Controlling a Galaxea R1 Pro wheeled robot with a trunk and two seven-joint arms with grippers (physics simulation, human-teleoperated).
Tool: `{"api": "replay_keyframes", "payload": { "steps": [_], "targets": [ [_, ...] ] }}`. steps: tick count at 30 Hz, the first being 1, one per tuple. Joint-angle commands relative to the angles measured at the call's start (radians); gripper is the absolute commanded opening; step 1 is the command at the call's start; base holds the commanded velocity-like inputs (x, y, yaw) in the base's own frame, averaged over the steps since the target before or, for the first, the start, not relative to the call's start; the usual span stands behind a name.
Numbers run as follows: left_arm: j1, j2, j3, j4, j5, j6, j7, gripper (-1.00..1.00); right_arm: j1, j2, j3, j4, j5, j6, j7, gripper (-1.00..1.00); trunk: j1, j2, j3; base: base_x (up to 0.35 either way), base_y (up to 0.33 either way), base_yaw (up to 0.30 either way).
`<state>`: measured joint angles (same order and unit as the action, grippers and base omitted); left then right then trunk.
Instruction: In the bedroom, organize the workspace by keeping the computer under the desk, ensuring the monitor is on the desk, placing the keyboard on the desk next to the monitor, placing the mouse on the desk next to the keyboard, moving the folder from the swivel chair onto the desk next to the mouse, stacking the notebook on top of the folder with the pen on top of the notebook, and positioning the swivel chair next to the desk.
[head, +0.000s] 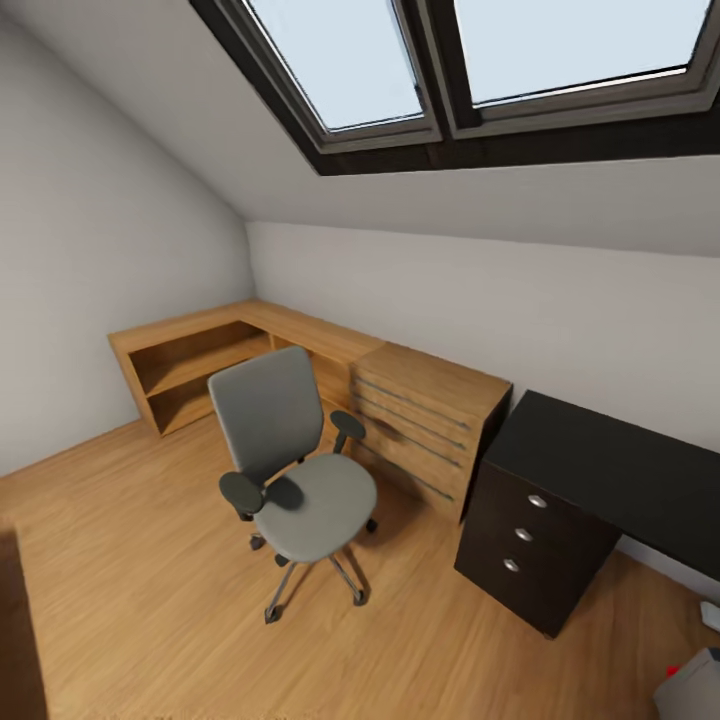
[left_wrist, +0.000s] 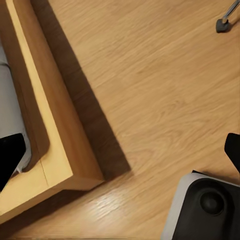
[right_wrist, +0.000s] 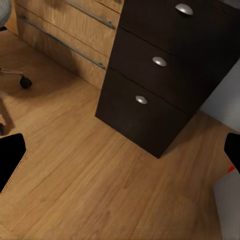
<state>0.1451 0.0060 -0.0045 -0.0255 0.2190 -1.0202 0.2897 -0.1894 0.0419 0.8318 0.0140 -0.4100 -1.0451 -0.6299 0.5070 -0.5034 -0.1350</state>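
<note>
The grey swivel chair (head: 295, 470) stands on the wood floor mid-room, its seat bare. The black desk (head: 610, 455) with three silver-knobbed drawers (right_wrist: 159, 61) is at the right. A corner of the silver-grey computer (head: 692, 688) with a red spot sits on the floor at the lower right, beside the desk (right_wrist: 150, 110); it also shows as the computer (right_wrist: 229, 202) in the right wrist view. My left gripper (left_wrist: 120, 155) is open over bare floor. My right gripper (right_wrist: 120, 160) is open above the floor in front of the drawers. Monitor, keyboard, mouse, folder, notebook and pen are out of view.
A light wooden chest of drawers (head: 430, 420) stands between chair and desk, and a low wooden corner shelf (head: 195, 360) runs along the far walls. A wooden frame with a grey pad (left_wrist: 47, 130) lies by my left gripper. My base (left_wrist: 205, 205) is close by.
</note>
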Motion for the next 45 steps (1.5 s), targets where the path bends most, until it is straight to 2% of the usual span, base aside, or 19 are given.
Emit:
{"api": "replay_keyframes", "payload": {
  "steps": [1, 15, 26, 45],
  "targets": [
    [0.001, 0.0, -0.001, -0.002, 0.005, -0.001, -0.001, 1.0, -0.001, 0.001, 0.009, 0.002, -0.003, -0.002, -0.005, 1.0, 0.0, -0.002, -0.002, 0.0, 0.0, 0.276],
    [0.001, 0.0, -0.002, -0.002, 0.005, 0.0, -0.007, 1.0, -0.001, 0.0, 0.009, 0.003, -0.001, -0.002, -0.005, 1.0, 0.0, -0.002, -0.002, 0.006, 0.0, 0.276],
    [0.001, 0.0, -0.002, -0.002, 0.003, 0.0, -0.009, 1.0, -0.001, 0.001, 0.009, 0.003, -0.001, -0.002, -0.005, 1.0, 0.0, -0.002, -0.002, 0.212, 0.0, 0.277],
    [0.001, 0.0, -0.002, -0.002, 0.003, 0.0, -0.009, 1.0, -0.001, 0.0, 0.009, 0.003, -0.001, -0.002, -0.005, 1.0, 0.0, -0.002, -0.002, 0.008, 0.0, 0.277]
  ]
}}
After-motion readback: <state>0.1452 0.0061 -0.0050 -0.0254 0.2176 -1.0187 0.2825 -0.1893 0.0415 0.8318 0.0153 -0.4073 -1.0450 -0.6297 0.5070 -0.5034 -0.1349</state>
